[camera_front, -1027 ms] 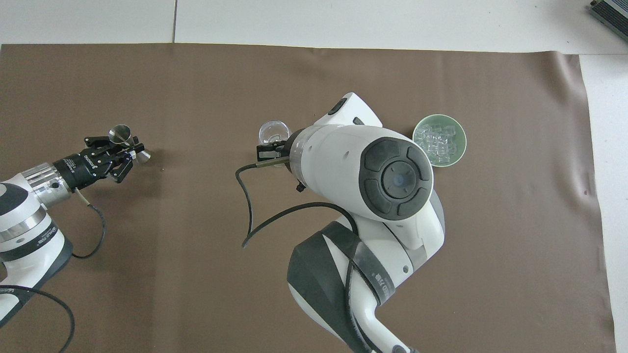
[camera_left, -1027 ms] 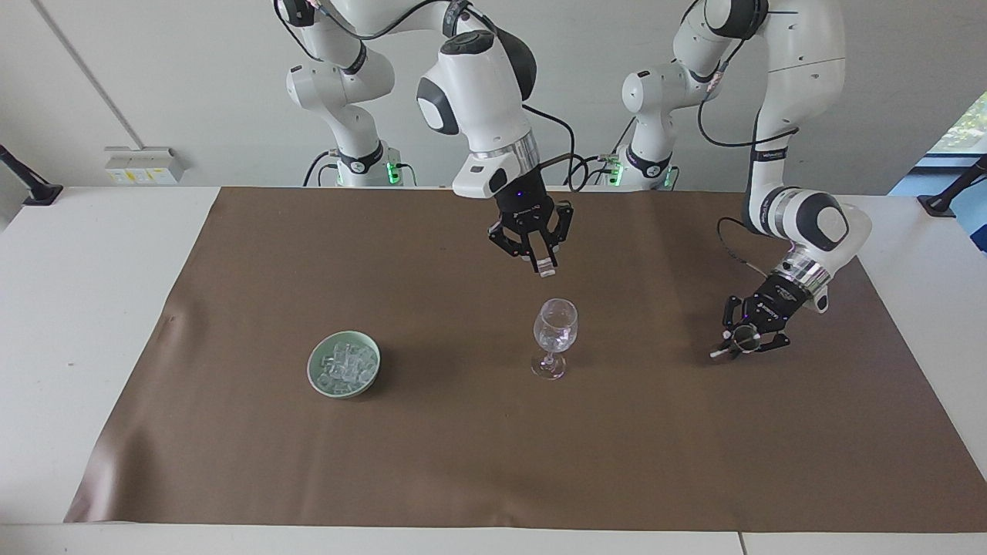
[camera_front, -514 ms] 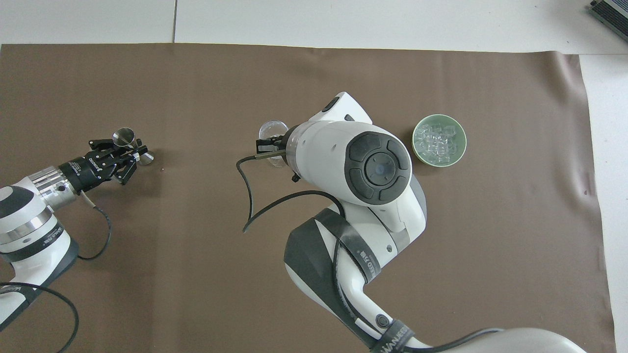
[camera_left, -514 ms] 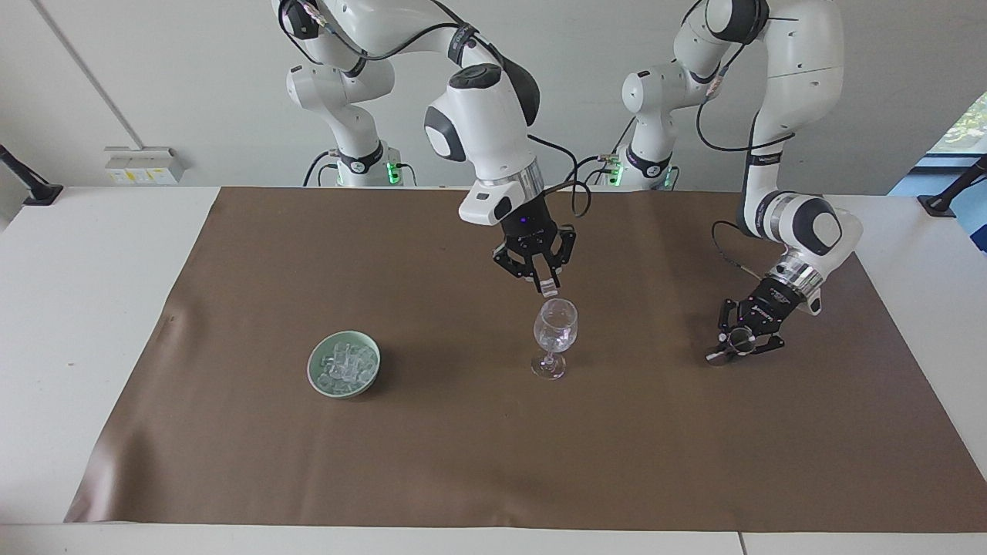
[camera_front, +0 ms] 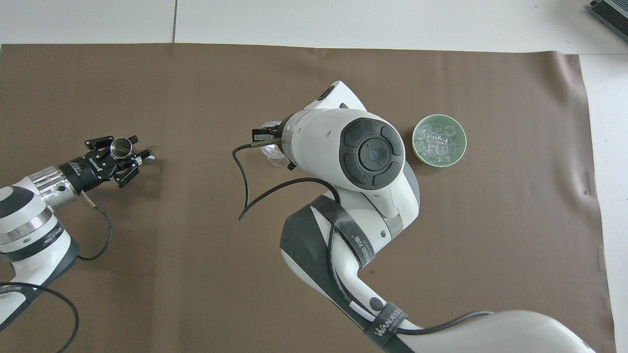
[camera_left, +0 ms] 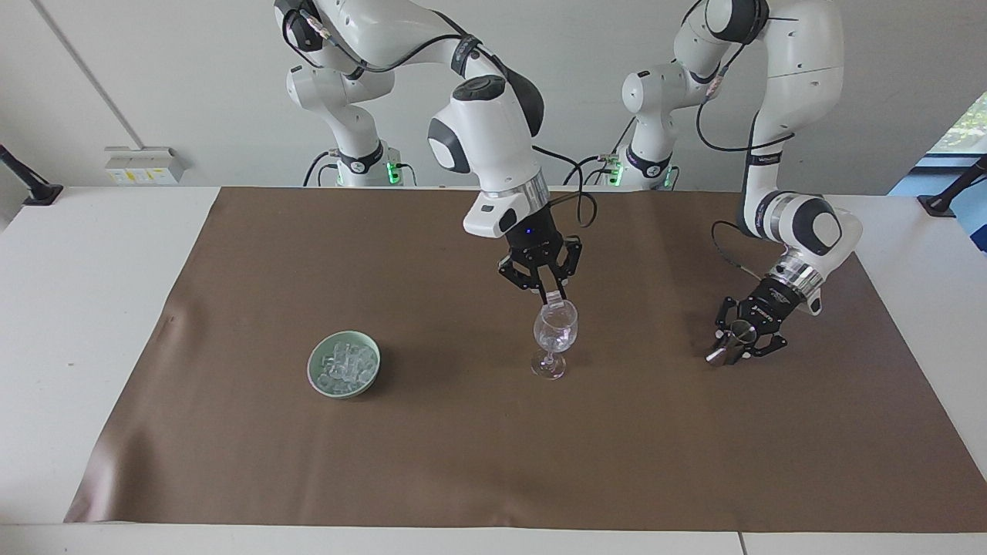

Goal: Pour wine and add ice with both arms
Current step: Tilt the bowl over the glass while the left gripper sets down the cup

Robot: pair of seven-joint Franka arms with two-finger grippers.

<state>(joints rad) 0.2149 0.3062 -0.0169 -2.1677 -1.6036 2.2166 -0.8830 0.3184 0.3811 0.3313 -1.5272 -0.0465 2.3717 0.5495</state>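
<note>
glass (camera_left: 557, 333) at mid-desk is the landmark: an ice cube (camera_left: 558, 297) is held in the right jaws (camera_left: 557, 294) just above its rim; the jigger (camera_left: 732, 343), beside it, sits between parting left jaws (camera_left: 739, 345); more ice (camera_left: 345, 364) remains bowled.

My right arm (camera_left: 478, 131) reaches to mid-table, wrist pointing steeply down, right gripper (camera_left: 557, 297) pinched together at the tips. My left arm (camera_left: 794, 116) folds down at its own end, left gripper (camera_left: 736, 339) low and angled.

Ice (camera_left: 345, 365) in bowl (camera_left: 317, 379); wine glass (camera_left: 555, 337) between bowl and jigger (camera_left: 730, 344)
</note>
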